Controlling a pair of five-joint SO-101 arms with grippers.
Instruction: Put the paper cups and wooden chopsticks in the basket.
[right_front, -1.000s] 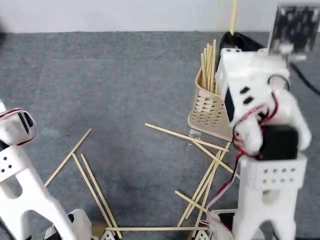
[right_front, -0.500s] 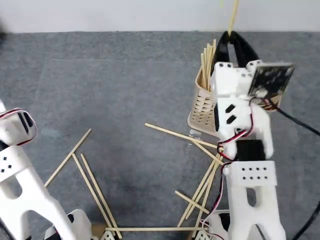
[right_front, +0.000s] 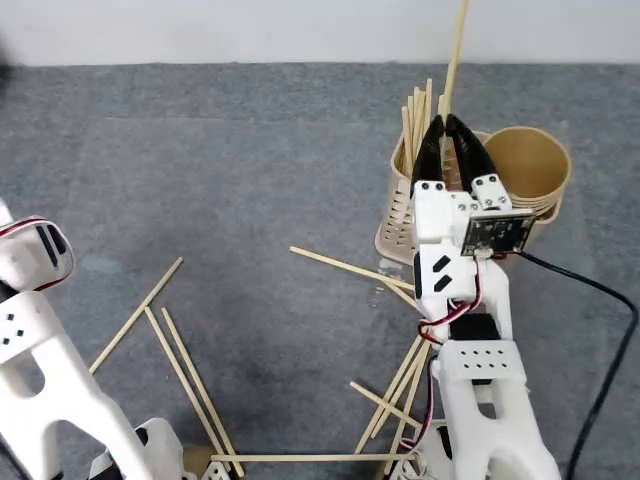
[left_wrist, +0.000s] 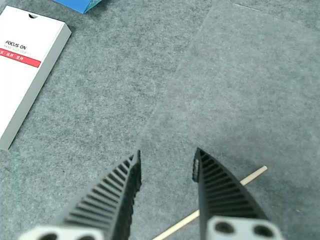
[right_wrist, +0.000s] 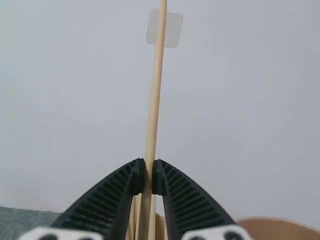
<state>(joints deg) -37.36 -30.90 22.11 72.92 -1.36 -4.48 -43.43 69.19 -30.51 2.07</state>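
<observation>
My right gripper (right_front: 447, 125) (right_wrist: 148, 172) is shut on a wooden chopstick (right_front: 455, 50) (right_wrist: 155, 95) that stands almost upright over the beige slatted basket (right_front: 401, 222). Several chopsticks (right_front: 417, 125) stand in that basket, and stacked brown paper cups (right_front: 527, 165) sit in its right part. More chopsticks lie loose on the grey mat: a crossed pile (right_front: 410, 365) in front of the basket and a few (right_front: 165, 330) at the left. My left gripper (left_wrist: 166, 162) hangs open over the mat with one chopstick (left_wrist: 252, 175) just past its fingertips.
A white box (left_wrist: 25, 65) and a blue object (left_wrist: 80, 4) lie on the mat in the left wrist view. The left arm's white body (right_front: 40, 340) fills the near left corner. A black cable (right_front: 590, 300) runs along the right side.
The right arm has moved down over the basket, uncovering the paper cups. The held chopstick stays upright above the basket. The left arm has not moved.
</observation>
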